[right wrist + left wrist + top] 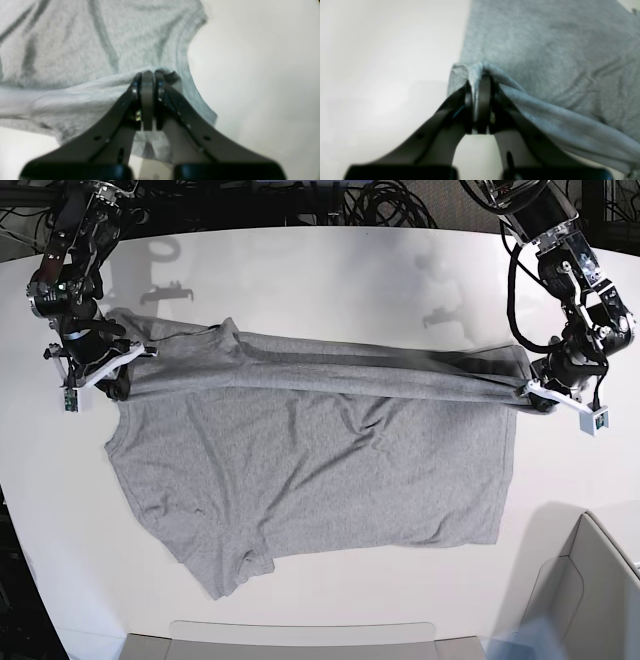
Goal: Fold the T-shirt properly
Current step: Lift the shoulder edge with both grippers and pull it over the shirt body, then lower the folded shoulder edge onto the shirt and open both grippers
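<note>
On the white worktop the T-shirt lies spread, heather grey, most of it flat with shallow wrinkles; no lettering shows on the side facing up. One long edge of the T-shirt is lifted and pulled into a taut fold running across its far side, from one arm to the other.

At the base view's right end of that fold, the left gripper has its fingers pinched shut on a bunched corner of the T-shirt; cloth wraps over the fingertips and drapes off to one side in a thick roll (left wrist view is blurred, but the pinch is plain). In the base view the same left gripper sits at the T-shirt's edge, well above the worktop.

At the other end of the fold, the right gripper is also closed tight, fingers clamped on a gathered bit of fabric beside a stitched, curved hem (sleeve or neck opening, can't tell which). In the base view the right gripper sits at the T-shirt's corner by a short sleeve.

The rest of the T-shirt hangs from the fold down onto the worktop toward the near edge, one sleeve poking out at the near side. Near the T-shirt's near right corner sits a pale grey bin, apart from the cloth. Black cables lie beyond the worktop's far edge.
</note>
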Robot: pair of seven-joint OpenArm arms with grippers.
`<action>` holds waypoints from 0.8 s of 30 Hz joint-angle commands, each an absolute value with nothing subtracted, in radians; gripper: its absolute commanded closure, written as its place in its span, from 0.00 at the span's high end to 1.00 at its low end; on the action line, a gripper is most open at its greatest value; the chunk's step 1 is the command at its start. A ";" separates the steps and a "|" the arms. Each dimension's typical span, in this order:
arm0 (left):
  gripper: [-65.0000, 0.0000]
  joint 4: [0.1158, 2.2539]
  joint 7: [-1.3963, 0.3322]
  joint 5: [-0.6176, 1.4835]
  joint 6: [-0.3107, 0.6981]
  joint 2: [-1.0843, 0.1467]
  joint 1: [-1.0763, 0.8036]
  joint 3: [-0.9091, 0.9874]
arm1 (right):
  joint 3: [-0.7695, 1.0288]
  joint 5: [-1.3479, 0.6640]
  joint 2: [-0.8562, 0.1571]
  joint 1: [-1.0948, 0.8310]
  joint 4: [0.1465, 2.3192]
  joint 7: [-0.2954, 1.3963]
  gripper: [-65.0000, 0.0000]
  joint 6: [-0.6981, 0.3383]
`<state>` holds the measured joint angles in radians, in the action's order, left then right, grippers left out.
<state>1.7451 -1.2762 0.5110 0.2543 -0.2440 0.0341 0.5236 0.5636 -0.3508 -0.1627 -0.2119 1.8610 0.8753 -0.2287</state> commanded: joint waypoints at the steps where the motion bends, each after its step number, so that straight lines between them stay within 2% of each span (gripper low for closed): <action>1: 0.00 1.761 -1.254 0.501 0.254 -0.259 0.067 0.526 | 0.562 -0.344 -0.177 -0.186 1.862 0.845 0.00 -0.229; 5: 0.00 1.690 -1.245 0.483 0.254 -0.262 0.119 0.501 | 0.499 -0.292 -0.186 -0.156 1.797 0.759 0.00 -0.228; 11: 0.00 1.550 -1.109 0.483 0.254 -0.265 0.139 0.444 | 0.463 -0.283 -0.202 -0.114 1.701 0.740 0.00 -0.220; 16: 0.00 1.535 -1.072 0.483 0.254 -0.265 0.139 0.444 | 0.463 -0.282 -0.208 -0.114 1.695 0.680 0.00 -0.219; 24: 0.00 1.529 -1.064 0.481 0.254 -0.266 0.173 0.443 | 0.460 -0.282 -0.234 -0.061 1.676 0.677 0.00 -0.219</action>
<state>1.5070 -1.0943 0.4717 0.2501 -0.2497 0.1448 0.4427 0.4545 -0.2855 -0.2211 -0.0727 1.6634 0.7017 -0.2184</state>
